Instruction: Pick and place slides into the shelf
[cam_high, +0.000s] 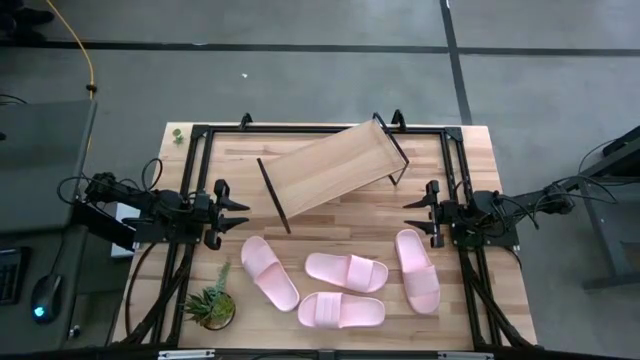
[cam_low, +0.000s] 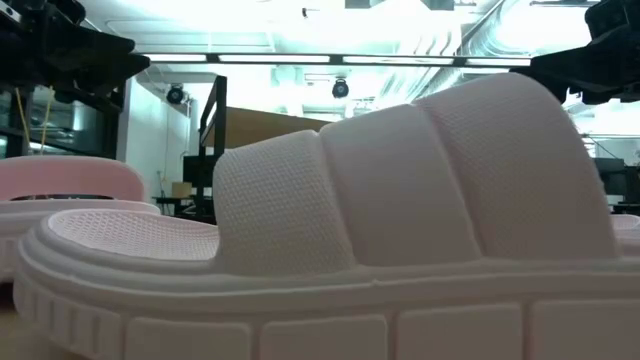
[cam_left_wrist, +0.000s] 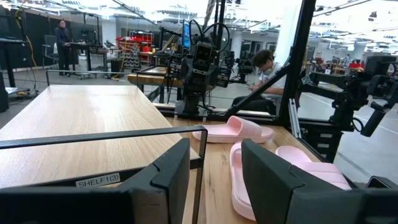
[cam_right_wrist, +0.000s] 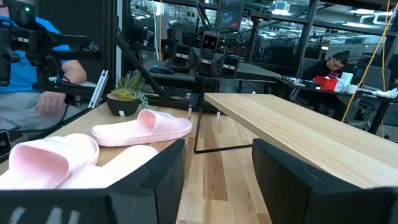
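High view: four pink slides (cam_high: 345, 287) lie on the desk (cam_high: 470, 170), beside the empty shelf (cam_high: 325, 170).
Both pincers, left (cam_high: 243, 213) and right (cam_high: 408, 212), hover released; the foam looks light and squashy, best pinched across the wide strap.

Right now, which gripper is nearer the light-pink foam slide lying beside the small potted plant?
Left. The left gripper hovers nearer to that slide; the right gripper waits across the table.

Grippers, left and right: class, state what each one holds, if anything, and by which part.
Nothing is held. The left gripper and right gripper are both open, and all four slides lie on the table.
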